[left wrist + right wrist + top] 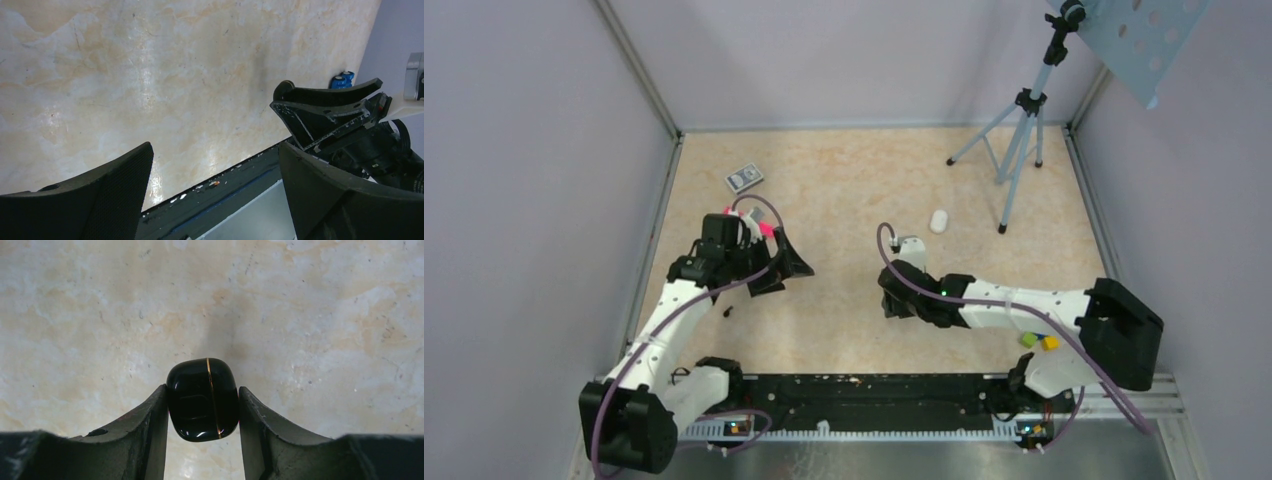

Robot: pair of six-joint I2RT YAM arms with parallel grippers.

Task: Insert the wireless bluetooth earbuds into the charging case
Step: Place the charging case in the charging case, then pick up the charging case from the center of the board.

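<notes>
The charging case (202, 399) is a glossy black rounded pebble with a thin gold seam, its lid closed. My right gripper (202, 388) is shut on it, one finger on each side, just above the tabletop. In the top view the right gripper (892, 298) is at the table's middle and the case is hidden under it. My left gripper (782, 268) is open and empty, held above the table's left part; the left wrist view shows its fingers wide apart (215, 150) with nothing between them. A small black earbud shows on the table by my left arm in the top view.
A white pill-shaped object (938, 221) lies behind the right gripper. A small grey box (744, 178) lies at the back left. A tripod (1016, 140) stands at the back right. Yellow and green blocks (1039, 341) sit by the right arm. A black rail (874, 385) runs along the near edge.
</notes>
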